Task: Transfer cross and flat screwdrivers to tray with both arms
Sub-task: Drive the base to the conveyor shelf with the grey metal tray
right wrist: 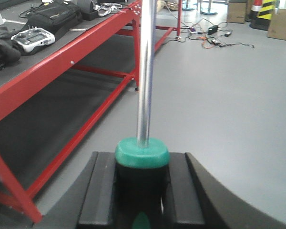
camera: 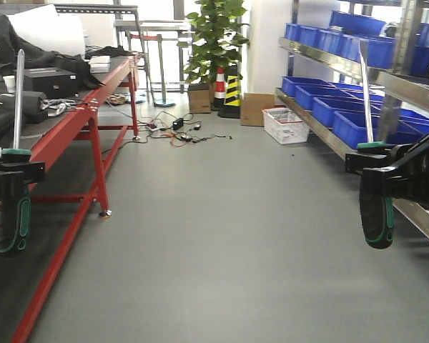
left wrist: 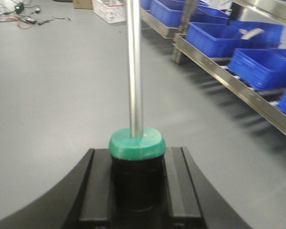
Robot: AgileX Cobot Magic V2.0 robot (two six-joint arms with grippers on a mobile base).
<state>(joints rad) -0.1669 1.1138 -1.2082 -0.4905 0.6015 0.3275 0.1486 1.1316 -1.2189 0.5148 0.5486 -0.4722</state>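
Observation:
My left gripper is shut on the black-and-green handle of a screwdriver, held upright in the air with the steel shaft pointing up. In the left wrist view the gripper clamps the handle just below its green collar. My right gripper is shut the same way on a second screwdriver, also upright; the right wrist view shows the gripper and this collar. Both tips are too small or cut off to tell cross from flat. No tray is in view.
A red-framed workbench with black bags and gear runs along the left. Metal shelving with blue bins runs along the right. A white basket, cardboard boxes, a cone, a plant and floor cables lie farther back on the grey floor.

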